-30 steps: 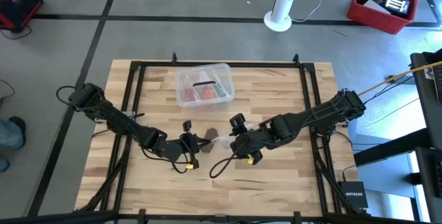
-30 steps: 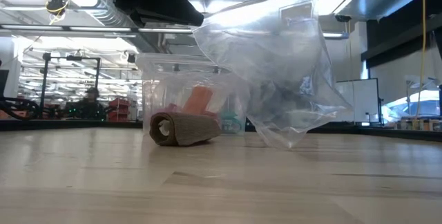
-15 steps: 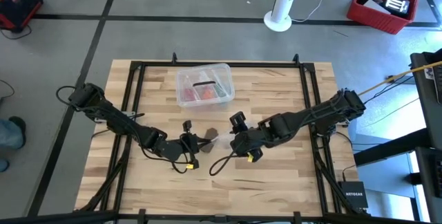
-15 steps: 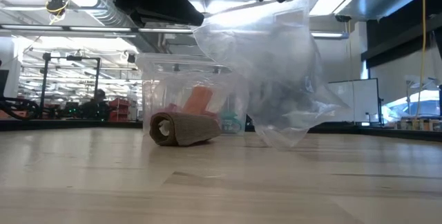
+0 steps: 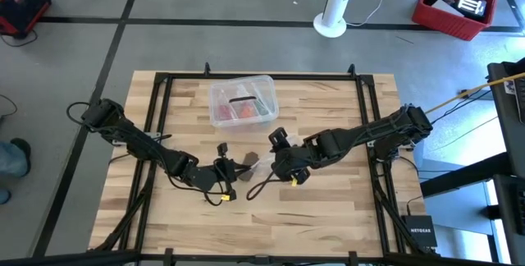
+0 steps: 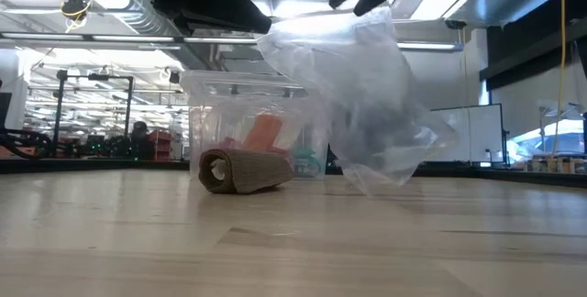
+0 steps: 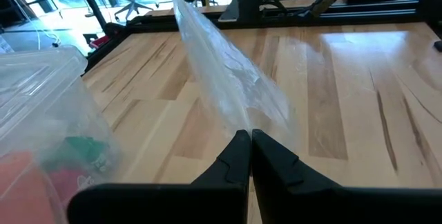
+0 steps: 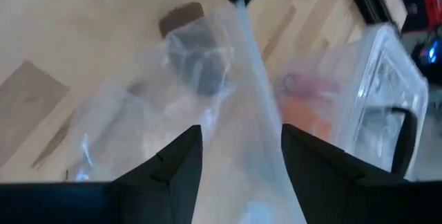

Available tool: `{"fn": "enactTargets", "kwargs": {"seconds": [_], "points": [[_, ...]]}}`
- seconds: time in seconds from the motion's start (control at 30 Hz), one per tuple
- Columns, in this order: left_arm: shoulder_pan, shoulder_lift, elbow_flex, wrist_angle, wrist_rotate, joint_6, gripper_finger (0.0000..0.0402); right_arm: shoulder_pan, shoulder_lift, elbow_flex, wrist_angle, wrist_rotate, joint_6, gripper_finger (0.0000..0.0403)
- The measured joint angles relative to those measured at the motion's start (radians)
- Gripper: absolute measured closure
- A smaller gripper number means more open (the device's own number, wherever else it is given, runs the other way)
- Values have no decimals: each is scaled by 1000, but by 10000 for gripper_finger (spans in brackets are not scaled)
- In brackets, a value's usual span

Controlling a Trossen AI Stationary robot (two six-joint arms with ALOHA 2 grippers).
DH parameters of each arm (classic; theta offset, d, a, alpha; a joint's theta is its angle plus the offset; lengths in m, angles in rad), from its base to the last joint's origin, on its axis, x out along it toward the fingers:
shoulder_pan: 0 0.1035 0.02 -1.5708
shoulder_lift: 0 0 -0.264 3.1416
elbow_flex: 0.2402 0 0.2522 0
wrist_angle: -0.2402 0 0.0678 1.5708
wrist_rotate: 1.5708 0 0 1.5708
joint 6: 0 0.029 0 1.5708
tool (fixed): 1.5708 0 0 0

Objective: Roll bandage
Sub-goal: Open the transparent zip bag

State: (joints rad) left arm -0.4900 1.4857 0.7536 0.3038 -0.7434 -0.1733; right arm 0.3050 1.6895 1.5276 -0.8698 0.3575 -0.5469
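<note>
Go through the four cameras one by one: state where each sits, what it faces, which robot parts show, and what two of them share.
High view: overhead, straight down on the table; both arms show, left gripper and right gripper meeting mid-table.
Low view: table height, looking level across; the rolled bandage lies before the clear box, arms enter from above.
Left wrist view: behind its own shut jaws, pinching the plastic bag.
Right wrist view: between its own fingers, bag between them.
Shared: low and right wrist views both show bag, bandage and box.
</note>
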Motion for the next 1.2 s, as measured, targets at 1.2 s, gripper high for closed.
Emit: {"fn": "enactTargets", "kwargs": {"seconds": [1.2], "points": [[12, 0, 0, -1, 0, 5, 401, 48, -10, -41, 17, 31, 22, 205]]}}
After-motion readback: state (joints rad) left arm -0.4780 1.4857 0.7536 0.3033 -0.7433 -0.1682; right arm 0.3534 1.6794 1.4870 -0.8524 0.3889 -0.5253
